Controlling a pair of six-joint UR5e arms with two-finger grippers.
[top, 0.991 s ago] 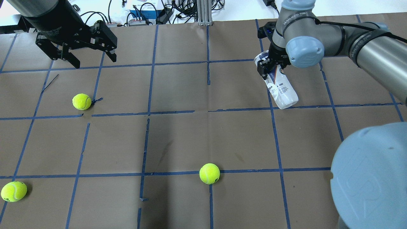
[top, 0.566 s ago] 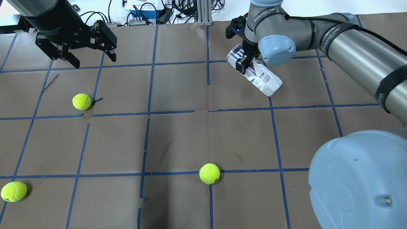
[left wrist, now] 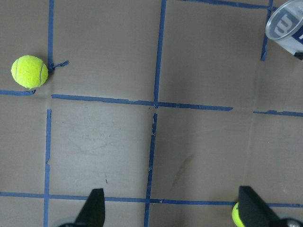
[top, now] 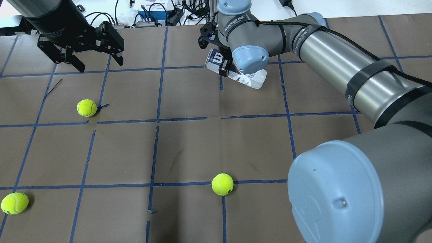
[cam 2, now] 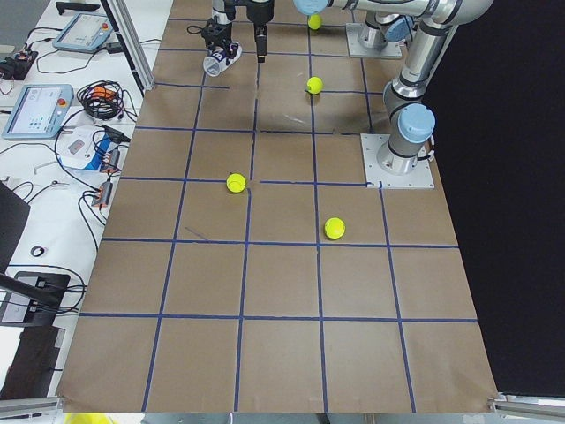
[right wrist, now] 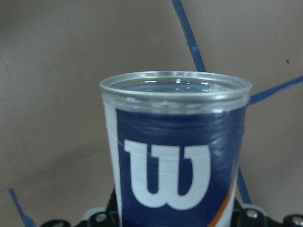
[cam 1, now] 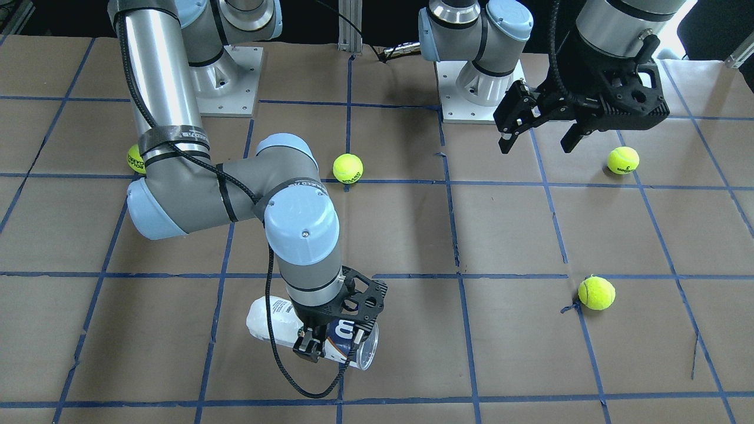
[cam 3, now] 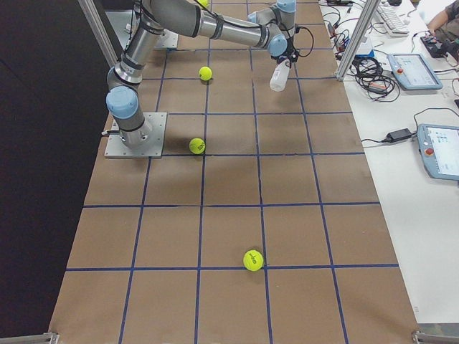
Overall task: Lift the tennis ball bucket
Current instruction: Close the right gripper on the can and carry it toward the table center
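Observation:
The tennis ball bucket (top: 251, 79) is a clear tube with a navy-and-white label and a white "W". My right gripper (top: 224, 66) is shut on it near its open rim and holds it tilted, almost level, above the far middle of the table. It also shows in the front view (cam 1: 268, 321), where my right gripper (cam 1: 330, 344) clamps its labelled end. The right wrist view shows the tube (right wrist: 175, 156) and its open rim close up. My left gripper (top: 101, 65) is open and empty over the far left; the tube's rim (left wrist: 286, 26) shows in its wrist view.
Three tennis balls lie on the brown paper: far left (top: 86, 107), near middle (top: 222, 184), and near left edge (top: 14, 203). A fourth ball (cam 1: 134, 159) sits behind my right arm in the front view. Cables and boxes (top: 155, 13) lie beyond the far edge.
My right arm has swung to the left along the far side with the tube in its grip, and the tube has turned closer to level. My left arm has not moved.

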